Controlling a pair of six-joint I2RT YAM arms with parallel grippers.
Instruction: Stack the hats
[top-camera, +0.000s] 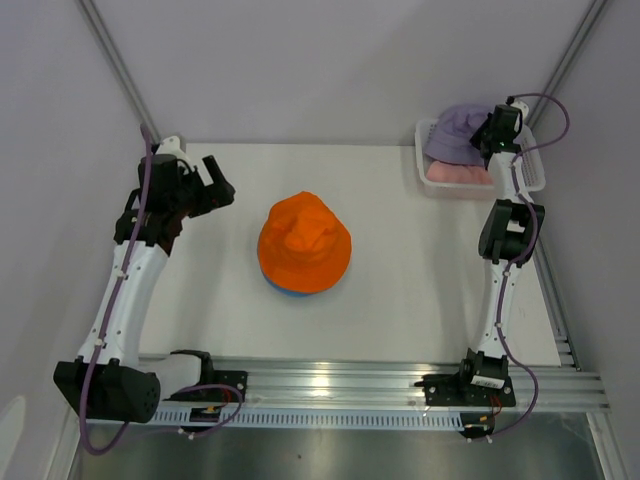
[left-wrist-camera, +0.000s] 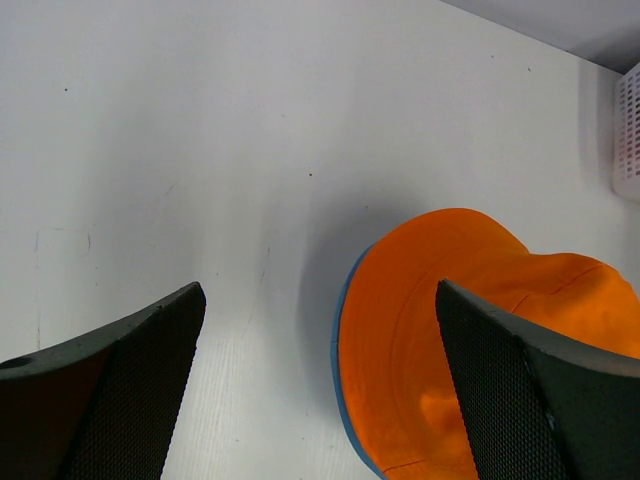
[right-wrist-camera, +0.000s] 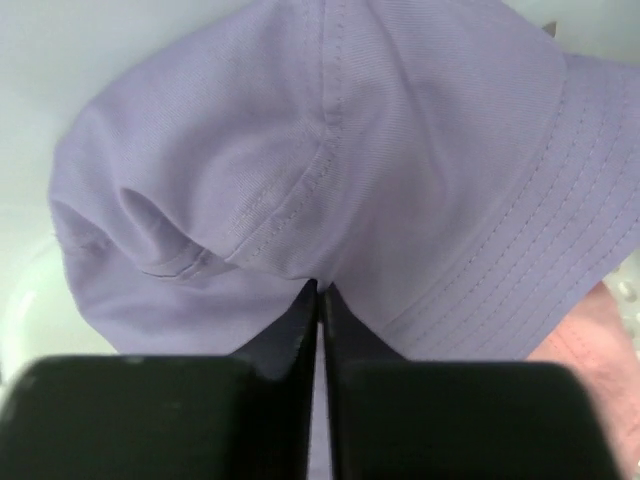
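While the right gripper (right-wrist-camera: 318, 295) reaches into the far right corner, its two fingers are pressed almost flat together, with only a sliver between them. They meet at the seam where the crown of the lavender hat (right-wrist-camera: 300, 150) joins its brim, so they appear to be pinching a fold of that fabric. The lavender hat lies on top of the pink hat (right-wrist-camera: 590, 350), whose edge shows at the lower right of the wrist view. Both sit in the white mesh basket (top-camera: 422, 160) at the back right of the table (top-camera: 400, 300).

Out in the middle of the table, the orange hat (top-camera: 303, 240) already rests over the blue hat (top-camera: 285, 290), which shows only as a thin rim along the near edge. The left gripper (left-wrist-camera: 318, 295) hovers to the left of that pair with its fingers spread wide and nothing between them.

By my judgement, two hats are stacked and the third is just being picked up. The next move calls for lifting the lavender hat clear of the basket wall without dragging the pink one along. It then has to be carried across to the centre and lowered crown-up and centred on the orange crown. The soft brim may droop or fold on the way.
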